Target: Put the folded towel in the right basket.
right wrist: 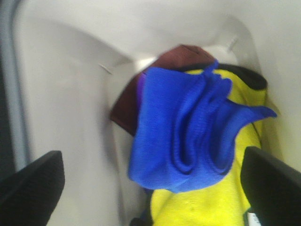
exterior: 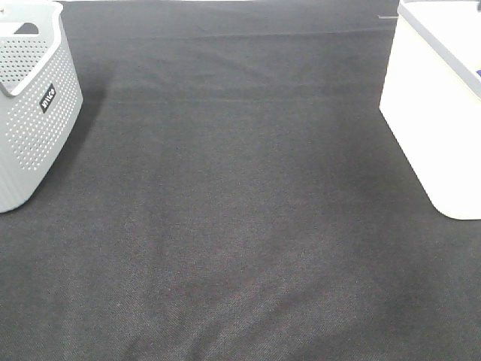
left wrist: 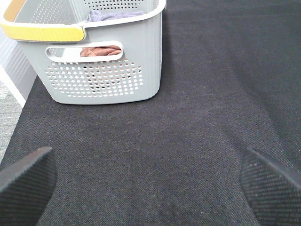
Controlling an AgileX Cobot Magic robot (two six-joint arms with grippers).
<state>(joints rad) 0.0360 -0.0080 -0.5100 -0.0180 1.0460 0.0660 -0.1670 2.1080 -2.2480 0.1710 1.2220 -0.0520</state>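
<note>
The folded blue towel (right wrist: 188, 127) lies rumpled inside the white right basket (right wrist: 70, 94), on top of a yellow towel (right wrist: 202, 207) and a maroon one (right wrist: 124, 113). My right gripper (right wrist: 150, 188) hangs over the basket's inside, open, its fingers (right wrist: 30, 186) wide apart on either side of the blue towel and not touching it. In the exterior high view the white basket (exterior: 440, 113) stands at the right edge; its inside and both grippers are out of view there. My left gripper (left wrist: 150, 188) is open and empty above the black cloth.
A grey perforated basket (exterior: 34, 105) stands at the left edge; in the left wrist view it (left wrist: 103, 75) holds a pinkish towel (left wrist: 101, 51) and a purple-grey one (left wrist: 110, 15). A black cloth (exterior: 240, 226) covers the table between the baskets.
</note>
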